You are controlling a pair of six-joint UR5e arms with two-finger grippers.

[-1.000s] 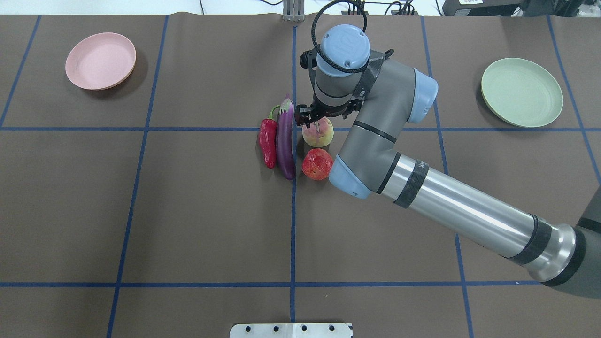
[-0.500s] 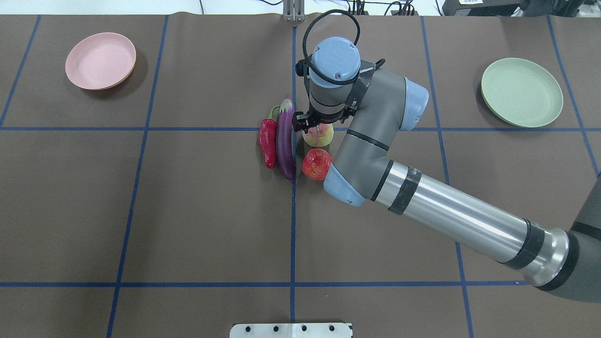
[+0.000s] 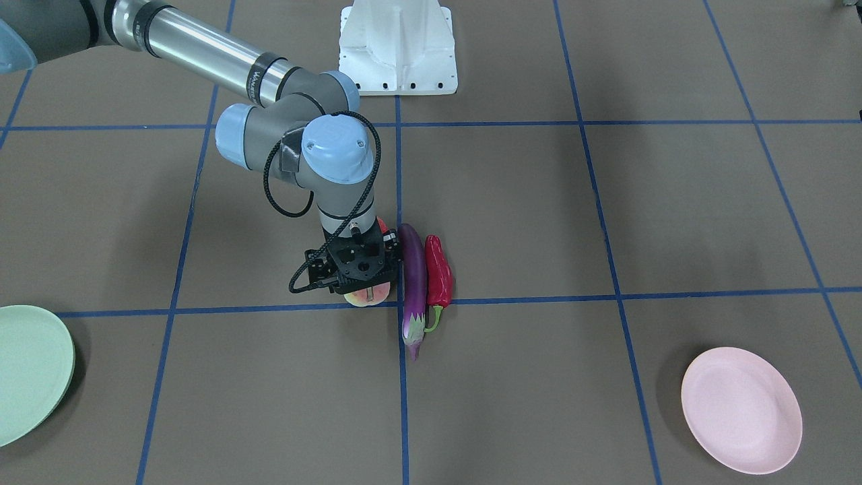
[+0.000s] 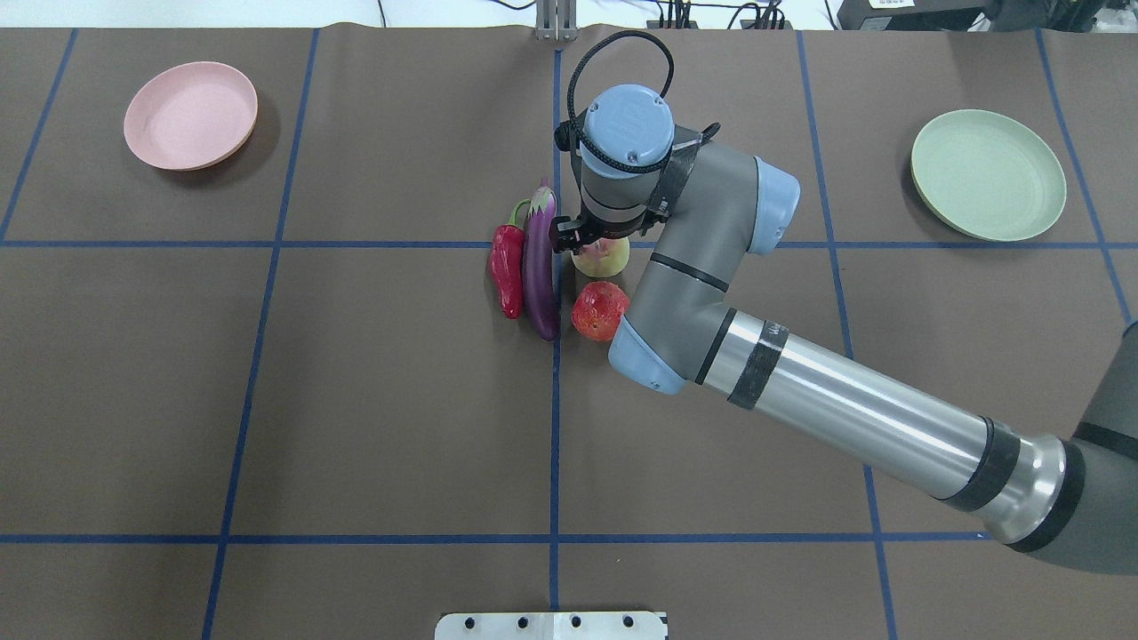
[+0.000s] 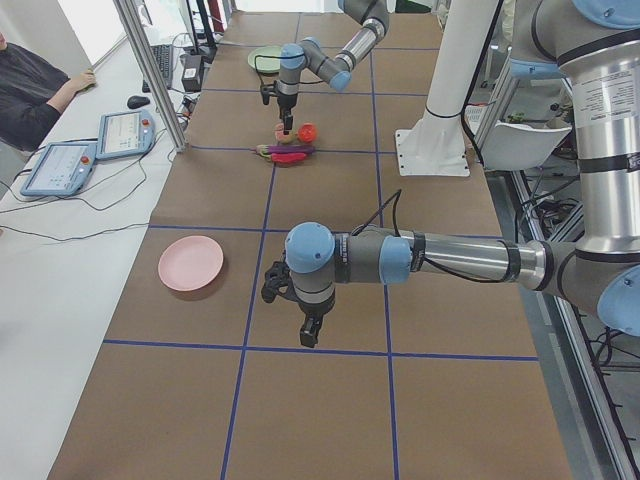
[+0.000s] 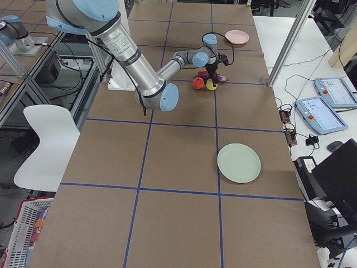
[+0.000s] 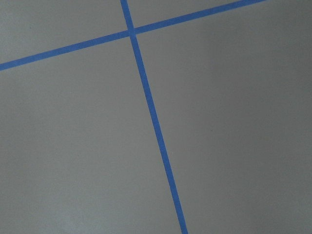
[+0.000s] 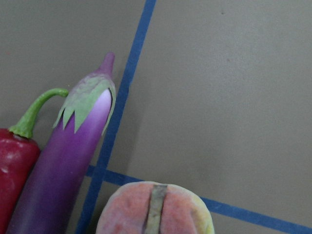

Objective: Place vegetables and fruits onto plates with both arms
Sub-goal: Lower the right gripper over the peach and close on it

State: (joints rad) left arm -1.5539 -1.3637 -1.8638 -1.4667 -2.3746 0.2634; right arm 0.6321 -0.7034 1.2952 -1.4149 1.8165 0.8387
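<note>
The right gripper (image 3: 363, 283) hung low over the pale halved fruit (image 4: 605, 260), which sat on the table (image 4: 356, 400) just beside the eggplant (image 4: 540, 267) — whether its jaws were spread or closed I could not tell — so a clean pick wanted them straddling the fruit squarely, clear of the eggplant.

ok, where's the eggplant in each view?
Exterior front-facing: eggplant at centre, stem toward camera.
Overhead: eggplant at centre.
Exterior left: eggplant far, top centre.
Exterior right: eggplant far, top right of centre.
Left wrist: not in it.
Right wrist: eggplant lower left.
Shared landmark: red chili pepper alongside it.
</note>
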